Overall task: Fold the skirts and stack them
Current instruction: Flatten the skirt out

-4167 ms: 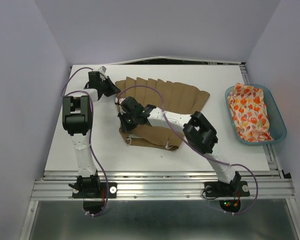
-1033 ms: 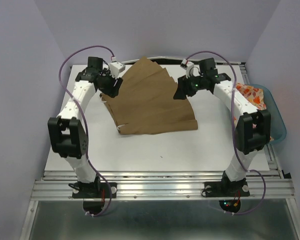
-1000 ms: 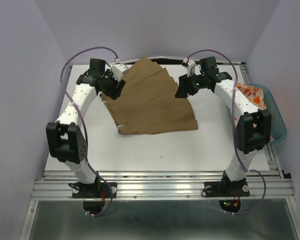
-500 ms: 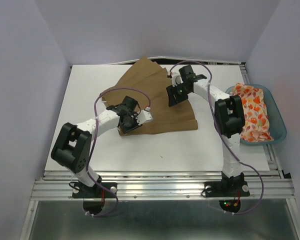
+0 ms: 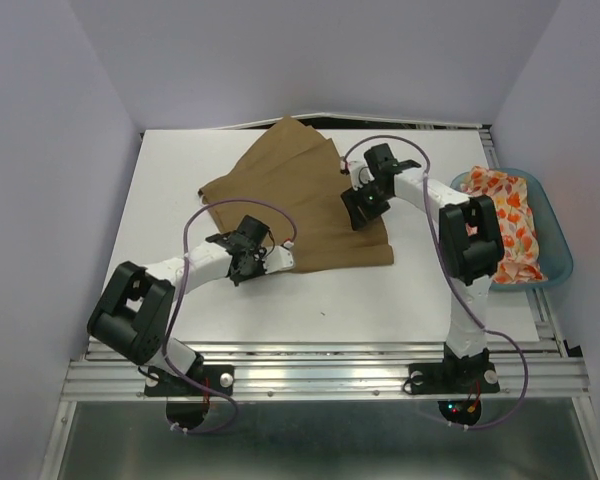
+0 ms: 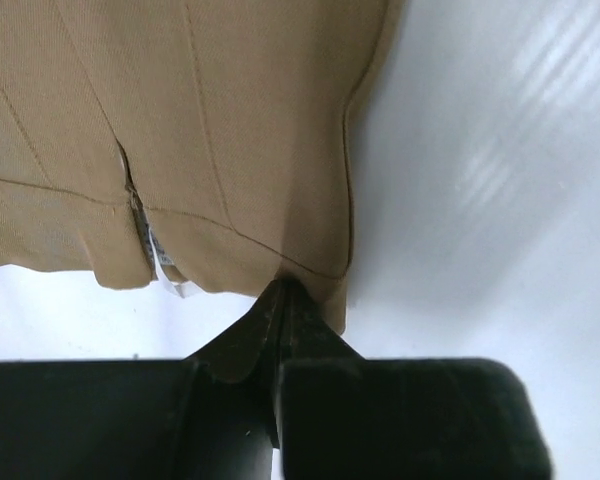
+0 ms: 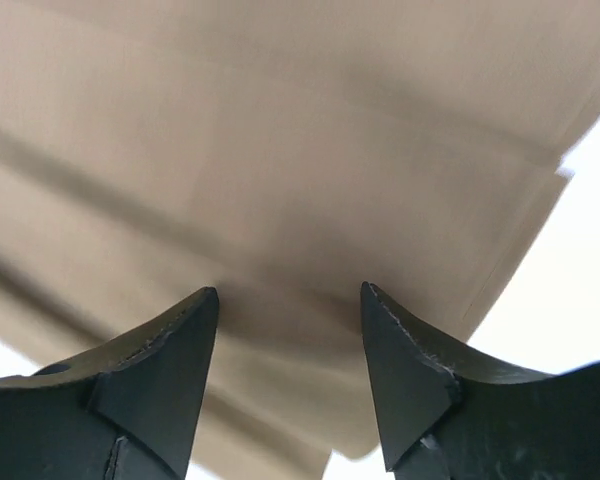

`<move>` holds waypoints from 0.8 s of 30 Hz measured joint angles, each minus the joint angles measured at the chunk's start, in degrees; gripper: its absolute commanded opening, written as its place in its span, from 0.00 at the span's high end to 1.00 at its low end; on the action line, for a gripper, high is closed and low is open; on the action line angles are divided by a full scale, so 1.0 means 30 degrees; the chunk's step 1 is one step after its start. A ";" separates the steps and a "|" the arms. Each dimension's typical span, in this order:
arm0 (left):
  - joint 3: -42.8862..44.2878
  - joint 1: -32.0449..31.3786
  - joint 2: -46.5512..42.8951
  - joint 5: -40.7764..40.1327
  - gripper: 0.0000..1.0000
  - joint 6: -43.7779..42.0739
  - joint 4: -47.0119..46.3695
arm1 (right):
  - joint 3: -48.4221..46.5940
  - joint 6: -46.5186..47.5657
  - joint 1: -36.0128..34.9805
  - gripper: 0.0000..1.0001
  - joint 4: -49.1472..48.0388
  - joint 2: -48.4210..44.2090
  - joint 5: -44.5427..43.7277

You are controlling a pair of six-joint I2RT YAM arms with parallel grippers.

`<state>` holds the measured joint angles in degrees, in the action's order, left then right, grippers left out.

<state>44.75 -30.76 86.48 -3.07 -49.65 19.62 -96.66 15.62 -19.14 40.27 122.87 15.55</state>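
Observation:
The tan-brown skirt [image 5: 300,200] lies spread flat in the middle of the white table, narrowing toward the back. My left gripper [image 5: 252,262] is at its near left corner, jaws shut on the hem edge [image 6: 280,292], and a small white label [image 6: 165,265] shows just left of the pinch. Over the skirt's right side my right gripper [image 5: 363,208] hovers open, its two fingers spread above the tan cloth [image 7: 300,150] with nothing between them [image 7: 290,300]. The leaf-print skirt [image 5: 500,215] lies crumpled in the tub at the right.
A translucent teal tub [image 5: 560,250] stands at the table's right edge. Bare white table [image 5: 170,200] lies left of and in front of the skirt. Purple-grey walls close in on the left, back and right. Metal rails run along the near edge.
My left gripper swung from the back left down to the skirt's near left corner, its jaws shut. The right gripper came nearer along the skirt's right side, still open.

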 measured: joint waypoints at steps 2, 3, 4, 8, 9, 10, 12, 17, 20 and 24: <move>-0.0138 0.0000 -0.0743 0.0131 0.79 -0.0066 0.0503 | 0.1530 0.0692 0.0000 0.31 0.0182 -0.1450 0.0175; -0.0138 0.0007 -0.1355 0.0240 0.75 -0.0080 0.0685 | 0.2499 0.1217 0.0000 0.29 0.0335 -0.2645 0.0284; -0.0124 0.0015 -0.1916 0.0328 0.69 -0.0095 0.0729 | 0.3067 0.1632 0.0000 0.23 0.0510 -0.3483 0.0393; 0.0634 0.0029 -0.4022 0.1173 0.40 -0.0131 0.1537 | 0.5319 0.3789 0.0000 0.19 0.0648 -0.8051 0.1239; 0.0889 0.0029 -0.4342 0.1406 0.39 -0.0095 0.1683 | 0.6018 0.4583 0.0000 0.20 0.0576 -0.9347 0.1552; 0.1137 0.0029 -0.4721 0.1603 0.39 -0.0124 0.1800 | 0.6849 0.5362 0.0000 0.20 0.0583 -1.0695 0.1821; 0.1370 0.0036 -0.5246 0.1909 0.39 -0.0131 0.1967 | 0.8029 0.6513 -0.0015 0.20 0.0561 -1.2298 0.2135; 0.1508 0.0459 -0.5231 0.2550 0.41 0.0823 0.2178 | 1.1315 0.7817 -0.0284 0.27 0.0029 -1.3770 0.1647; 0.3038 0.1778 -0.3490 0.3636 0.44 0.1836 0.2645 | 1.0899 0.7424 -0.0299 0.36 -0.0561 -1.1693 0.1515; 0.5938 0.2936 -0.0335 0.4401 0.44 0.3708 0.2171 | 0.8947 0.6003 -0.0299 0.42 -0.1654 -0.7861 0.0918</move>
<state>62.57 -21.96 85.47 10.13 -38.52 26.13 -69.82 33.63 -20.03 35.31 99.29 18.31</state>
